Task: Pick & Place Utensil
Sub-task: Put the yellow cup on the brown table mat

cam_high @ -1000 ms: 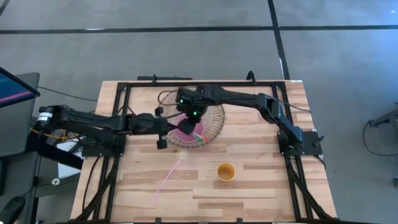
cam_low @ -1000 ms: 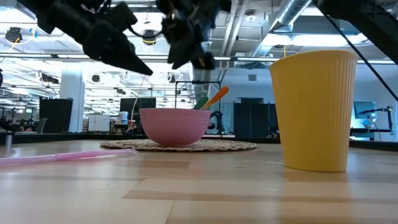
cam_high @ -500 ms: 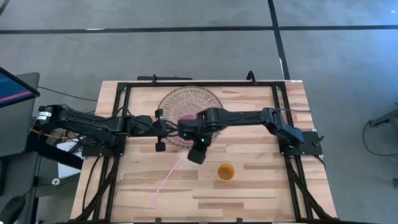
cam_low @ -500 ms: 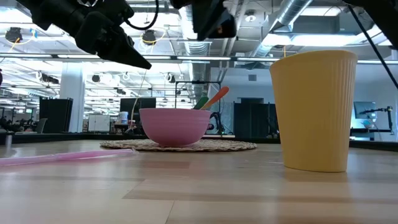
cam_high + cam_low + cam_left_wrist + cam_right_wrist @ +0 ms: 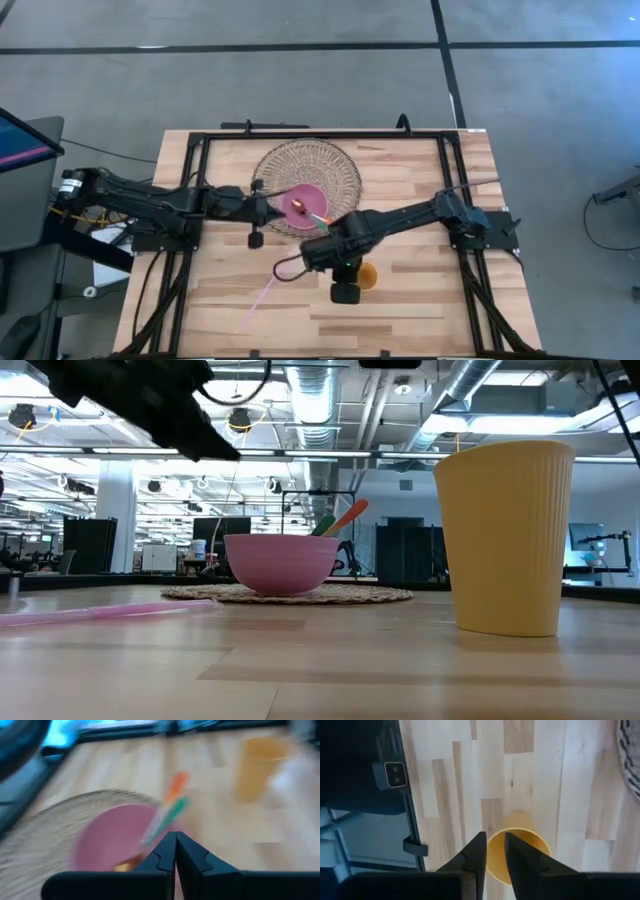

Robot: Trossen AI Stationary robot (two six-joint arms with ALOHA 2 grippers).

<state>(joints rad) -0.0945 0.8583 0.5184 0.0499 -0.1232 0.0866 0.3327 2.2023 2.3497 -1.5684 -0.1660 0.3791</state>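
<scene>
- Utensils [image 5: 316, 215]: an orange-handled and a green-handled one lean together in the pink bowl [image 5: 304, 203], handles sticking out over its rim toward the yellow cup [image 5: 367, 276]. Low view confirms both handles rise above the bowl's edge.
- The bowl sits on the woven mat [image 5: 335, 170], at the mat's near edge. The cup stands well apart, on bare table [image 5: 420, 310].
- A pink straw [image 5: 262, 297] lies flat on the wood, touched by neither arm.
- Left gripper [image 5: 262, 207]: just beside the bowl on the mat side facing its arm, raised above the table. Its wrist view shows the two fingers pressed together with nothing between them, pointed at the bowl and utensils.
- Right gripper [image 5: 343, 288]: over the cup, partly covering it from above. Its wrist view looks straight down on the cup's rim; the fingers stand nearly together with only a thin gap, and nothing is held.
- Judgement on progress: neither arm carries anything. If the bowl is the target, the placing looks done and both arms are free. If the cup is the target, the approach is under way but the cup is not yet grasped.
- Cannot tell from these views which reading is right.
</scene>
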